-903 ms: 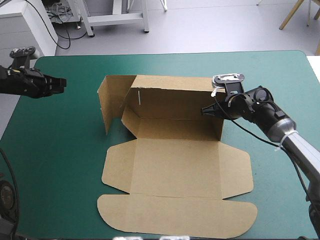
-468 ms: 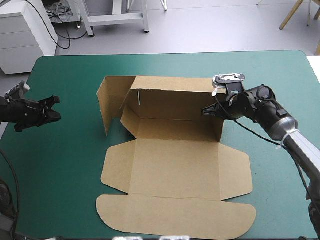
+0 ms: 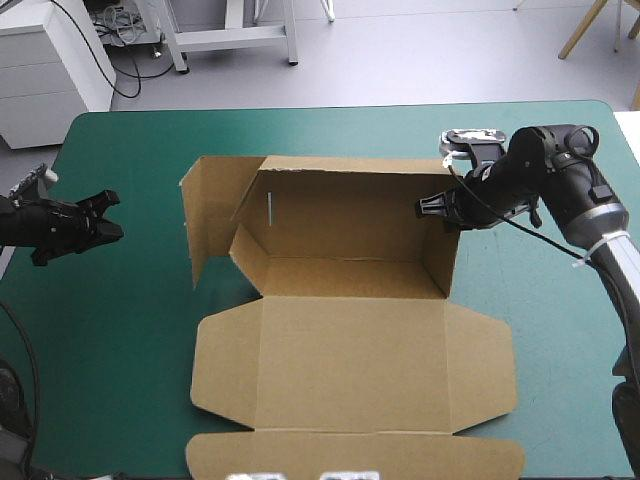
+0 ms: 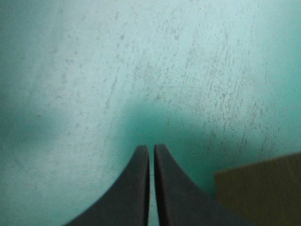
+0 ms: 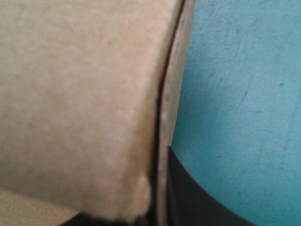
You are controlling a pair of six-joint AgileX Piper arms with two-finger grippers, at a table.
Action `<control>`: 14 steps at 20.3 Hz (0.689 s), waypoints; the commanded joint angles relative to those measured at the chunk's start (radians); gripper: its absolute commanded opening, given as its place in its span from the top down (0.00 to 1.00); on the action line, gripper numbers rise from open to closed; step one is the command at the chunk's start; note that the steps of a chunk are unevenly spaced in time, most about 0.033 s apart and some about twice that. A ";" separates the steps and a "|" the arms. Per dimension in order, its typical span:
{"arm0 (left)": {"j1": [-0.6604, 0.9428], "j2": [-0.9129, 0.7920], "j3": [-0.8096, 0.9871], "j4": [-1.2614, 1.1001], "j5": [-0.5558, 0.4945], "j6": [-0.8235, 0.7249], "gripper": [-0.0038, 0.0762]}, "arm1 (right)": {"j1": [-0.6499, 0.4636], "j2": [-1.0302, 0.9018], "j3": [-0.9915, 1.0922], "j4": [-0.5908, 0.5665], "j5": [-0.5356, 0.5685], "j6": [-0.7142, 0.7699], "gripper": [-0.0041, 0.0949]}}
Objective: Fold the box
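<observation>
View from above. The box (image 3: pixel 350 340) lies on the middle of the counter (image 3: pixel 110 350), partly raised. Its back wall stands upright on the side toward the far edge. A left wall stands too, swung outward toward the counter's left edge, with a shorter flap angled inward behind it. The right wall stands seen edge-on. The broad front panels lie flat on the teal-green cover and reach to the near edge, their side flaps spread to either side.

My right pincer (image 3: pixel 428 207) is at the box's far right corner, where back wall and right wall meet. It is clamped on the top of the board there.

My left pincer (image 3: pixel 112 222) hangs over bare cover near the left edge, well apart from the box and pointing toward it. It grips nothing.

Left wrist. The two black fingers of the left pincer (image 4: pixel 151 147) meet in a pointed arch with only a thin slit between them, so it is closed. Teal-green cover (image 4: pixel 141 66) lies ahead.

Right wrist. The brown board of the box (image 5: pixel 80 94) runs between the fingers of my right pincer (image 5: pixel 161 209). One black finger (image 5: pixel 197 202) lies against the outer face of the board, with cover (image 5: pixel 244 84) beside it.
</observation>
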 commanded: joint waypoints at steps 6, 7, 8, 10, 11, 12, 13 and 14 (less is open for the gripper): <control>0.002 -0.041 -0.024 -0.033 -0.021 -0.037 0.95 | -0.006 -0.013 0.107 0.024 -0.019 -0.023 0.97; 0.002 -0.041 -0.024 -0.036 -0.025 -0.066 0.96 | -0.006 0.004 0.105 0.010 -0.019 -0.023 0.97; 0.002 -0.041 -0.024 -0.037 -0.025 -0.078 0.96 | -0.006 0.015 0.096 -0.003 -0.021 -0.023 0.97; 0.002 -0.041 -0.024 -0.042 -0.028 -0.121 0.96 | -0.006 0.068 0.058 -0.063 -0.021 -0.023 0.97; 0.002 -0.041 -0.024 -0.042 -0.028 -0.135 0.96 | -0.006 0.092 0.034 -0.079 -0.021 -0.017 0.97; 0.002 -0.041 -0.024 -0.042 -0.028 -0.146 0.96 | -0.006 0.124 0.006 -0.090 -0.025 -0.012 0.97; 0.002 -0.041 -0.024 -0.043 -0.028 -0.149 0.96 | -0.006 0.151 -0.023 -0.092 -0.038 -0.017 0.97; 0.002 -0.041 -0.024 -0.043 -0.028 -0.149 0.96 | -0.006 0.176 -0.059 -0.092 -0.051 -0.017 0.97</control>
